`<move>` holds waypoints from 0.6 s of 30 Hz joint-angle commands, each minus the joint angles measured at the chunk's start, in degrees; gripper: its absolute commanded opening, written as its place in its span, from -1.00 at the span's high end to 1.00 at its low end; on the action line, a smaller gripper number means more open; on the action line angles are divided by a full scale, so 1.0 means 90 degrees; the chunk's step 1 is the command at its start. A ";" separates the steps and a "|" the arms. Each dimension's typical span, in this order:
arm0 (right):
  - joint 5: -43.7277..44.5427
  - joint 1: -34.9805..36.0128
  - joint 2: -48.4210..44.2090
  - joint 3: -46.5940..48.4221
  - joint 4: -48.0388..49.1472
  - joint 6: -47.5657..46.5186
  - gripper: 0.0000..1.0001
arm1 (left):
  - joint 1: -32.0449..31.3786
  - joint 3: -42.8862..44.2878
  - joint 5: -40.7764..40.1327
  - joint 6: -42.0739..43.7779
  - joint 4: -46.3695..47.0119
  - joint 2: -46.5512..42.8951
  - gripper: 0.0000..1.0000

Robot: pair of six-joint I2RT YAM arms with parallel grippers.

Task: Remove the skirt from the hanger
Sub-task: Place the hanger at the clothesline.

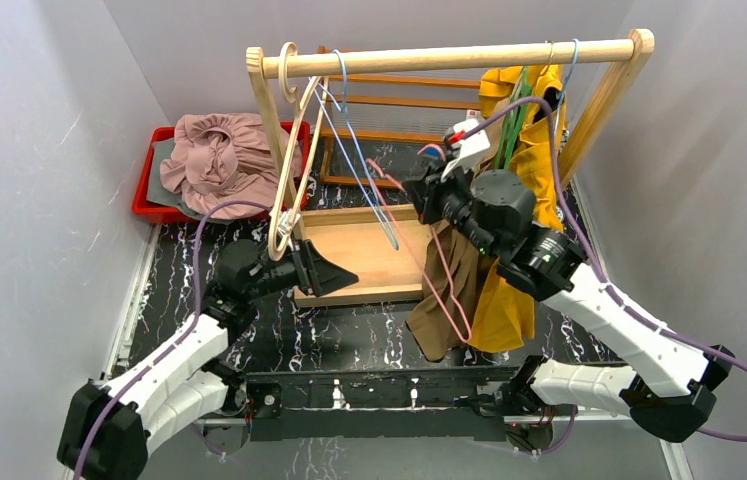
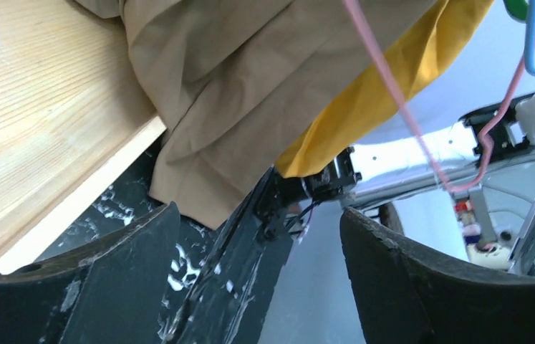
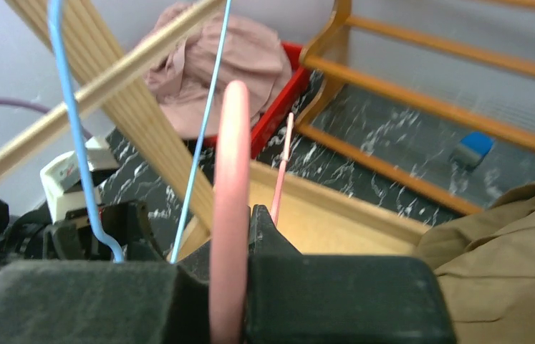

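Top external view high behind, looking down over the whole wooden rack (image 1: 449,57), left wrist view low, close beside the tan skirt (image 2: 250,86) — right wrist view tight on the pink hanger (image 3: 230,179), all 3 sharing skirt and hanger.

Top of the skirt (image 1: 429,320) is lost behind the right arm (image 1: 509,225); pink hanger (image 3: 230,201) is a close blur, running off the bottom edge.

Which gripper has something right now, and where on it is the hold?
The right gripper is shut on the pink hanger, pinching the neck just below the hook. The left gripper is open, holding nothing.
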 commanded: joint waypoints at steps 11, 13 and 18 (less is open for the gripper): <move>-0.0905 -0.0012 -0.0349 -0.1165 0.1197 0.1337 1.00 | -0.2506 -0.0989 -0.4714 -0.2469 0.3674 0.0736 -0.41; -0.0884 -0.0012 -0.0381 -0.1264 0.1245 0.1361 1.00 | -0.2671 -0.0907 -0.4949 -0.2840 0.4244 0.1223 -0.45; -0.0984 -0.0012 -0.0449 -0.1393 0.1409 0.1463 1.00 | -0.2944 -0.0557 -0.5218 -0.3523 0.5591 0.2418 -0.43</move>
